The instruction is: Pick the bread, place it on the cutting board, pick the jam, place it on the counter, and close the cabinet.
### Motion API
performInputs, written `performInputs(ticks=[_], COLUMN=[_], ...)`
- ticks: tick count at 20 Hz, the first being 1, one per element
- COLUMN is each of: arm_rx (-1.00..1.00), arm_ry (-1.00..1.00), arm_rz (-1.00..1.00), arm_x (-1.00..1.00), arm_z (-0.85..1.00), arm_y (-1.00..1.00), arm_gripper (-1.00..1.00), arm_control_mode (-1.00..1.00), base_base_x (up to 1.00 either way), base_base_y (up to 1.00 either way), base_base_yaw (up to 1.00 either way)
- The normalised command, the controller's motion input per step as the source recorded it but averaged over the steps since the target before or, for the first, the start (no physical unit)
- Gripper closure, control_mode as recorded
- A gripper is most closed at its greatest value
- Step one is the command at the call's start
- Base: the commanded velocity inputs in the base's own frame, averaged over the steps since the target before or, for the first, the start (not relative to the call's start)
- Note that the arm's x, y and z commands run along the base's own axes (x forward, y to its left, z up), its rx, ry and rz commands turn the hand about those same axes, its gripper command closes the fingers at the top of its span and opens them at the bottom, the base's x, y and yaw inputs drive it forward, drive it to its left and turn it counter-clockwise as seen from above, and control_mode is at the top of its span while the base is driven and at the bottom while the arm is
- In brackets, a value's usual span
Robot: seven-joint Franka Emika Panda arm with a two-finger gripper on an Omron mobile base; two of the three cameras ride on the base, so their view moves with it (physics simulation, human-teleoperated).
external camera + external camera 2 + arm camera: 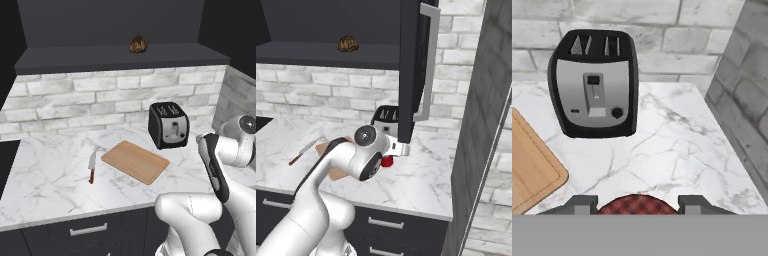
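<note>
Here the jaws stand clamped on the jam (638, 205), its red checked top sitting between the two dark finger tips (579, 204) in the hand view; the gripper (637, 206) is held over the desk (677, 150), white marble with grey veins. In the right base view the jam (387, 161) shows as a red patch just beyond the arm's wrist, low over the desk surface; whether it touches the marble I cannot tell

Ahead of the jaws, a black toaster (594, 82) with a silver front panel, standing upright on the desk, near the brick wall. To the left of the jaws, just beside the toaster, the cutting board (532, 167), flat, light wood. Past the board in the left base view, a red-handled knife (92, 167) lies on the marble, close to the board's (135, 161) far edge but apart from it

Above the jaws: the cabinet (408, 70), dark charcoal, door swung out, long silver bar handle (428, 65) facing the right side wall. The bread (138, 44) sits well up and away from the jaws on the open cabinet shelf, a small dark brown lump, alone there. It is not on the board
</note>
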Motion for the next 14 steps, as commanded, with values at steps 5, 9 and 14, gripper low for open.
performInputs(ticks=[5,9,14], arm_rx=[0.0,-0.01,-0.01], arm_ry=[0.0,0.0,0.02], arm_rz=[0.0,0.0,0.0], arm_x=[0.2,0.24,0.2], arm_z=[-0.29,-0.28,-0.27], arm_y=[-0.15,-0.1,-0.06], arm_gripper=[1.0,1.0,1.0], arm_control_mode=[-1.0,-1.0,-1.0], base_base_x=[0.0,0.0,0.0], base_base_y=[0.0,0.0,0.0], base_base_yaw=[0.0,0.0,0.0])
